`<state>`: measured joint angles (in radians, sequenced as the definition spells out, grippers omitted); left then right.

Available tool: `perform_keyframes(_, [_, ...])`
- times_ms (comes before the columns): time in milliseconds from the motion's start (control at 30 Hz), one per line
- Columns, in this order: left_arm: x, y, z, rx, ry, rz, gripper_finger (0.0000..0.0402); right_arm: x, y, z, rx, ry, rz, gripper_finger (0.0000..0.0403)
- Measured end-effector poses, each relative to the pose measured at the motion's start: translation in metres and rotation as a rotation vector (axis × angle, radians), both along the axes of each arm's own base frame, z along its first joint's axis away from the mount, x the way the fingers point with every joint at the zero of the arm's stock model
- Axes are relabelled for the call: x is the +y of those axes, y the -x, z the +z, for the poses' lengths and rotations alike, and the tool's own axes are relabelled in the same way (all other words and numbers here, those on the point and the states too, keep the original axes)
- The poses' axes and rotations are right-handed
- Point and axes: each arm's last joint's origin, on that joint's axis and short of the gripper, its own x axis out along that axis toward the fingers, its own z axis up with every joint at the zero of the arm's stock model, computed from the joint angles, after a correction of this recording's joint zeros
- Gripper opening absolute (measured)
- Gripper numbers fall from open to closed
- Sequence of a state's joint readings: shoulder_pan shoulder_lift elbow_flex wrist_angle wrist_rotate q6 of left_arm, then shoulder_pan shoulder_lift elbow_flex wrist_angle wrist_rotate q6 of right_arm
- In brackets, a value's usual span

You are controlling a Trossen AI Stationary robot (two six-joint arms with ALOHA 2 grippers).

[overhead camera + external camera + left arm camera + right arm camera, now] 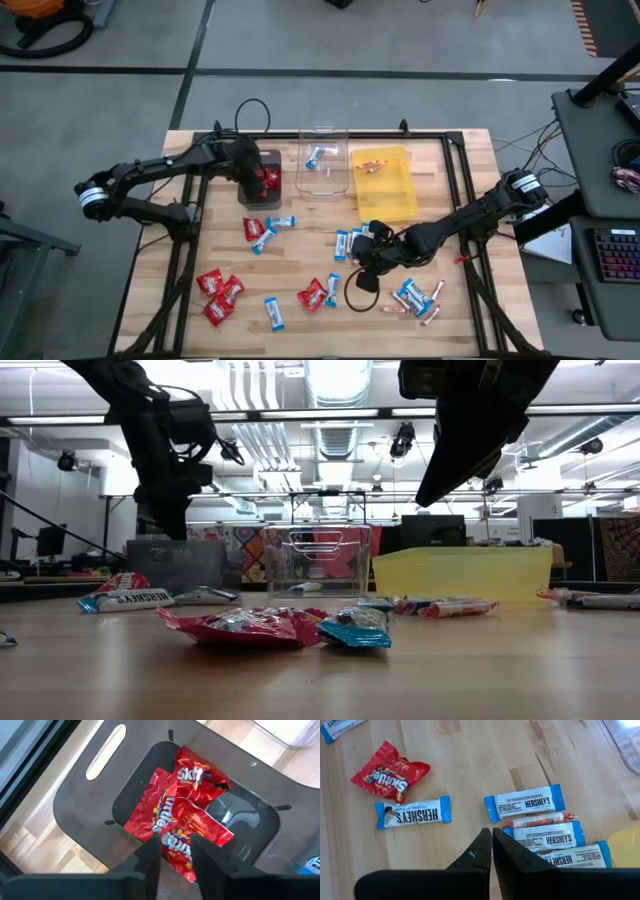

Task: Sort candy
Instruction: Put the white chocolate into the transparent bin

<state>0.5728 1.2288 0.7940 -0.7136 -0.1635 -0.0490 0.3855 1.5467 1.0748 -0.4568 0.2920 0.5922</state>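
My left gripper point(258, 178) hangs over the dark tray point(262, 190) at the far left, pointing steeply down. It is open, its fingers on either side of the near end of the top red packet point(175, 845), which lies on other red packets point(192, 780) on the tray's bottom. My right gripper point(368, 243) is shut and holds nothing. It hovers mid-table over blue-and-white bars point(525, 801) and a thin stick point(537, 820). Another bar point(414, 812) and a red packet point(390, 772) lie flat on the wood farther off. My left gripper has its fingers point(150, 860) on either side of the top red packet's near end point(182, 865), coming from above at a slant. The packet lies on the others in the tray. Whether the fingers touch it, I cannot tell.
A clear tray point(325, 175) holding a blue bar point(318, 155) and a yellow tray point(390, 195) holding sticks point(372, 163) stand at the far edge. Loose candy lies near the front: red packets point(218, 292), bars point(273, 312), and sticks and bars point(415, 298). A black frame point(460, 200) borders the table.
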Motion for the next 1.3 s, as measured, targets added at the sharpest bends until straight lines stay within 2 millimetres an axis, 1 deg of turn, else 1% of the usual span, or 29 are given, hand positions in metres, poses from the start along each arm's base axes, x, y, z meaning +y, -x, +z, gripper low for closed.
perform_keyframes(100, [0.000,0.000,0.001,0.002,0.001,0.000,0.0120,0.000,0.000,0.000,-0.001,-0.004,-0.006,0.0009])
perform_keyframes(167, [-0.001,0.000,0.004,-0.013,0.016,-0.009,0.0132,0.000,0.001,0.000,0.002,-0.018,-0.025,0.0009])
perform_keyframes(300, [-0.007,-0.003,0.016,-0.102,0.079,-0.069,0.0138,-0.002,0.006,0.005,0.019,-0.051,-0.082,0.0009])
perform_keyframes(400, [-0.016,-0.006,0.029,-0.165,0.067,-0.118,0.0135,-0.005,0.012,0.008,0.046,-0.064,-0.123,0.0009])
perform_keyframes(533, [-0.035,-0.009,0.045,-0.278,0.020,-0.193,0.0126,-0.009,0.020,0.011,0.082,-0.080,-0.178,0.0009])
perform_keyframes(667, [-0.059,-0.014,0.060,-0.412,-0.023,-0.280,0.0117,-0.011,0.028,0.011,0.147,-0.067,-0.202,0.0009])
perform_keyframes(733, [-0.071,-0.017,0.067,-0.464,-0.052,-0.324,0.0113,-0.013,0.031,0.011,0.178,-0.050,-0.188,0.0009])
perform_keyframes(800, [-0.084,-0.020,0.072,-0.511,-0.079,-0.373,0.0109,-0.012,0.034,0.010,0.218,-0.074,-0.161,0.0009])
perform_keyframes(900, [-0.103,-0.024,0.077,-0.562,-0.095,-0.450,0.0106,-0.012,0.037,0.009,0.279,-0.061,-0.072,0.0009])
perform_keyframes(933, [-0.109,-0.026,0.078,-0.578,-0.094,-0.478,0.0105,-0.012,0.038,0.008,0.294,-0.050,-0.067,0.0009])
perform_keyframes(1000, [-0.120,-0.028,0.080,-0.609,-0.097,-0.522,0.0103,-0.014,0.041,0.006,0.326,-0.059,-0.140,0.0009])
perform_keyframes(1067, [-0.129,-0.030,0.081,-0.620,-0.098,-0.555,0.0102,-0.022,0.044,0.004,0.372,-0.091,-0.272,0.0009])
perform_keyframes(1133, [-0.136,-0.032,0.080,-0.624,-0.102,-0.577,0.0102,-0.028,0.048,0.003,0.426,-0.103,-0.358,0.0015])
perform_keyframes(1200, [-0.141,-0.032,0.080,-0.625,-0.104,-0.592,0.0102,-0.032,0.054,0.003,0.495,-0.099,-0.385,0.0027])
perform_keyframes(1300, [-0.144,-0.032,0.079,-0.618,-0.114,-0.592,0.0102,-0.036,0.059,0.003,0.576,-0.117,-0.392,0.0059])
